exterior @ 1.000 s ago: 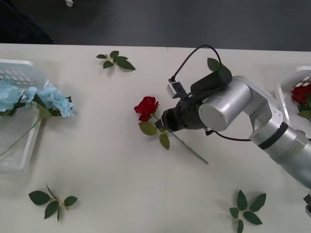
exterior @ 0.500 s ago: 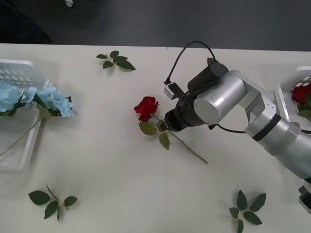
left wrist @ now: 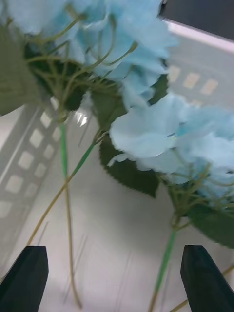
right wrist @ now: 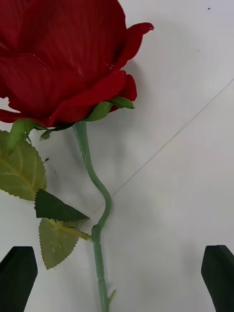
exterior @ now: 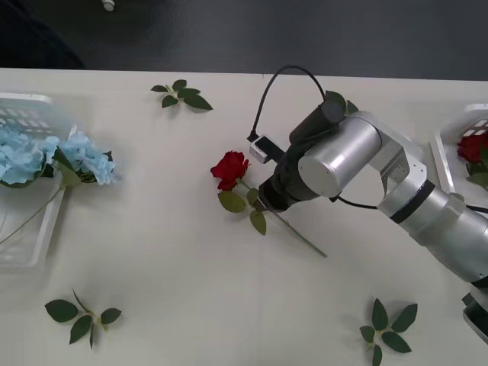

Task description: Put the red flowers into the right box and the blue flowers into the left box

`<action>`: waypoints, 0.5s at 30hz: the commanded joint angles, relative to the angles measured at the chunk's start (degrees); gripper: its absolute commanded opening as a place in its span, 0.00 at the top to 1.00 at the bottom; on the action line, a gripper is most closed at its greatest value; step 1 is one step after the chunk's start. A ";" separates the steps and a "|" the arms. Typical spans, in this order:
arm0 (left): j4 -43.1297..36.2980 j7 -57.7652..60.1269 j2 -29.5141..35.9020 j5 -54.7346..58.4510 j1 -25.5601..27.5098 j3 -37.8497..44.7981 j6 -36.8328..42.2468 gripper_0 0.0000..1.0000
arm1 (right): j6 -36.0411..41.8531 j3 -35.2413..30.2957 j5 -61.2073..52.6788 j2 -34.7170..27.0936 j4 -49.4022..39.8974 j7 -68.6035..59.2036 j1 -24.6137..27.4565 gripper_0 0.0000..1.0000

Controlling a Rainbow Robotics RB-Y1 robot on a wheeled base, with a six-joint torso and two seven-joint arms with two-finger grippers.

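Observation:
A red flower [exterior: 229,168] lies on the white table, its stem running toward the front right. My right gripper [exterior: 261,200] hovers over that stem just behind the bloom. The right wrist view has the rose [right wrist: 63,58] close below. Its stem [right wrist: 96,204] passes between my open black fingers [right wrist: 17,278], which do not touch it. Another red flower [exterior: 473,146] rests in the right box [exterior: 450,145]. Blue flowers [exterior: 53,156] lie in the left box [exterior: 27,114] and over its wall. My left gripper [left wrist: 114,282] is open just above the blue flowers [left wrist: 146,131], holding nothing.
Loose leaf sprigs lie at the back [exterior: 181,95], front left [exterior: 80,316] and front right [exterior: 389,328] of the table. The table's far edge meets a dark floor. The left box's latticed wall [left wrist: 29,161] runs beside the left gripper.
The right arm's wrist has turned and edged toward the rose while the gripper stays over the stem. The blue flowers at the left have shifted slightly.

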 commanded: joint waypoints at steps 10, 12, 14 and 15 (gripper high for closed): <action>-15.02 -4.68 1.15 24.68 8.02 -4.08 1.02 0.21 | 1.86 0.56 5.35 7.32 5.09 6.46 -2.78 0.00; -15.73 -7.67 0.98 26.35 8.02 -4.52 3.49 0.20 | 1.86 0.48 5.79 7.50 5.09 6.64 -2.87 0.00; -16.52 -11.36 0.54 27.58 7.75 -4.70 5.86 0.20 | 1.86 0.56 6.67 7.23 5.09 6.99 -2.87 0.00; -16.87 -12.94 0.36 27.94 7.67 -4.70 6.91 0.20 | 1.95 0.56 7.37 7.15 5.00 7.17 -2.78 0.00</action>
